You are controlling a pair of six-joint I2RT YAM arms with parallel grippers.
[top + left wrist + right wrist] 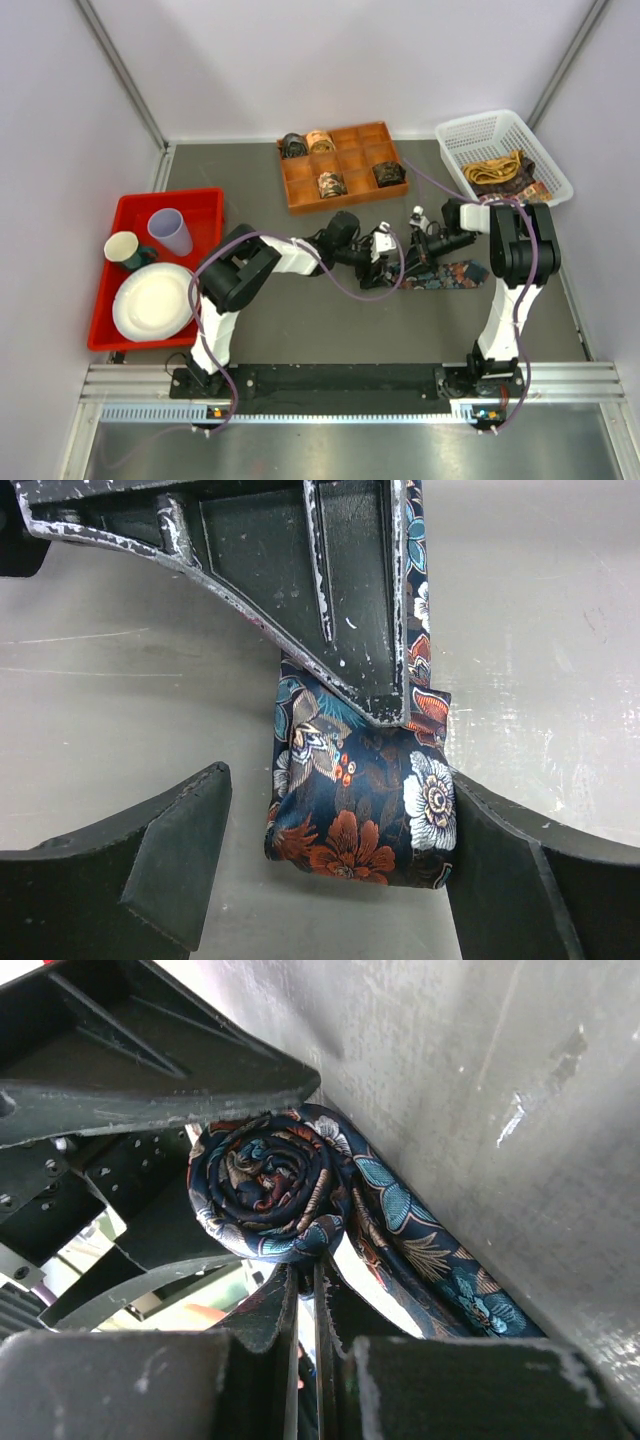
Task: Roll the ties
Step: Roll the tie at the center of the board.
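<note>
A dark floral tie (450, 272) lies on the table's middle right, its near end wound into a coil (360, 800). My left gripper (383, 264) is open and straddles the coil (268, 1185). Its right finger (505, 870) touches the coil's side, and its left finger (175, 855) stands apart. My right gripper (412, 252) comes in from the right. It is shut (306, 1275) on the coil's lower edge, and the unrolled length (430, 1260) trails away along the table. In the left wrist view one right finger (330, 590) lies over the top of the coil.
An orange divided box (352, 160) at the back holds several rolled ties (331, 184). A white basket (470, 135) at back right holds loose gold and brown ties (505, 172). A red tray (205, 205) at left holds a plate (153, 300), cup (170, 231) and mug (125, 248).
</note>
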